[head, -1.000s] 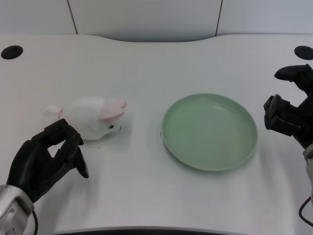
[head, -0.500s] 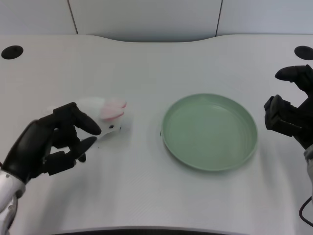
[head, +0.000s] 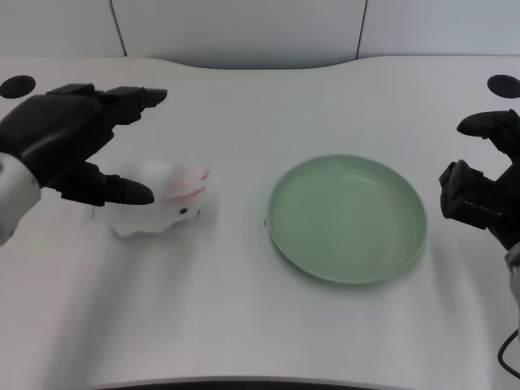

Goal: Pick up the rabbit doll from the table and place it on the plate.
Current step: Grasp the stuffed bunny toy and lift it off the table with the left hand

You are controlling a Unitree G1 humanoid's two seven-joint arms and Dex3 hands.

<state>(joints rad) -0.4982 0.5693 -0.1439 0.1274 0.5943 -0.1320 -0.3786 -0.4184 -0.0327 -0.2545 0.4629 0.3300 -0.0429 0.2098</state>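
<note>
The white rabbit doll (head: 166,199) with pink ears lies on the table left of the plate, its face toward the plate. My left hand (head: 73,142) hovers over the doll's rear end, fingers spread wide; its thumb crosses in front of the doll's left part and hides it. Nothing is held in it. The pale green plate (head: 348,218) sits right of centre with nothing on it.
My right hand (head: 484,191) stays at the right edge of the table, beside the plate. Two dark round holes (head: 17,86) (head: 504,84) mark the table's far corners. A grey wall panel runs behind the table.
My left hand has risen from the near left and swung forward over the doll's rear, opening its fingers wide. The doll and the plate have stayed put.
</note>
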